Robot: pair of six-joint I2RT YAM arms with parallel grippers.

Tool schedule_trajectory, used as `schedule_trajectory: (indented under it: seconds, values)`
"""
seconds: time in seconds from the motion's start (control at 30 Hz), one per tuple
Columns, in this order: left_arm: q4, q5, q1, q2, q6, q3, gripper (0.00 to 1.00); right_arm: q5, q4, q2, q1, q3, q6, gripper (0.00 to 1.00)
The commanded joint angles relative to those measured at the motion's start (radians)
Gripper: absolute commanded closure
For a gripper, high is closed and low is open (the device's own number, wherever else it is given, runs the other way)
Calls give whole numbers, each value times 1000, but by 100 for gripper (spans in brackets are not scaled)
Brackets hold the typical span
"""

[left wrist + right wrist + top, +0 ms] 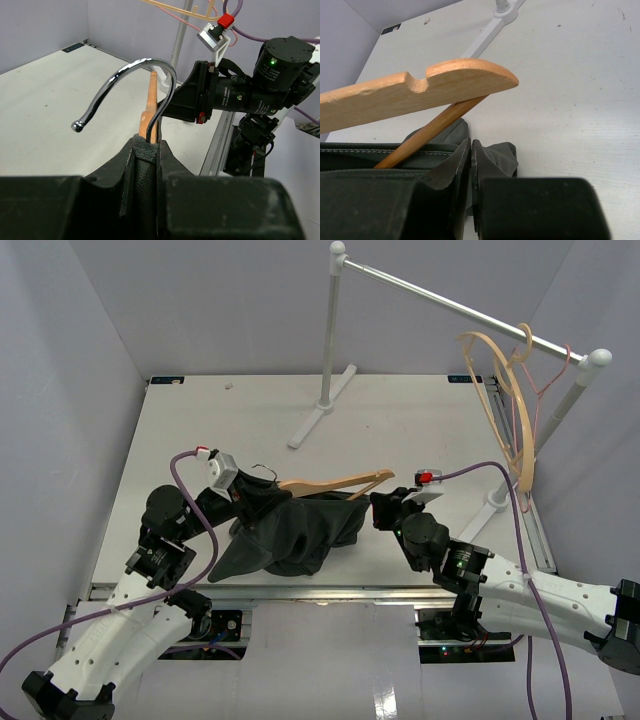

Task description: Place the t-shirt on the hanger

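Observation:
The dark t-shirt (295, 532) hangs bunched over the table's front middle, draped over the wooden hanger (335, 483). One hanger arm sticks out of the cloth to the right. My left gripper (248, 502) is shut on the t-shirt's neck band (144, 150). The hanger's wood (150, 102) and metal hook (145, 67) rise out of the band past the fingertips. My right gripper (376, 508) is at the shirt's right edge. Its jaws (471, 143) are pressed together on the t-shirt (495, 156), just under the hanger's arm end (450, 85) and crossbar (435, 127).
A white garment rack with a metal rod (450, 302) stands at the back and right. One of its feet (320, 412) rests on the table behind the shirt. Pale and pink hangers (512, 405) hang at its right end. The right arm (250, 92) shows close in the left wrist view.

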Motion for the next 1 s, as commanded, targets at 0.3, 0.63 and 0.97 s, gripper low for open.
schedule_trajectory:
  seconds: [0.3, 0.63, 0.97]
  values:
    - [97, -1, 3, -9, -24, 16, 100, -253, 115, -38, -15, -56, -105, 92]
    - [120, -2, 3, 4, -38, 8, 100, -396, 264, 65, 23, -58, -116, 84]
    - [108, -4, 3, 11, -24, 6, 100, -461, 333, 25, 57, -89, -173, 64]
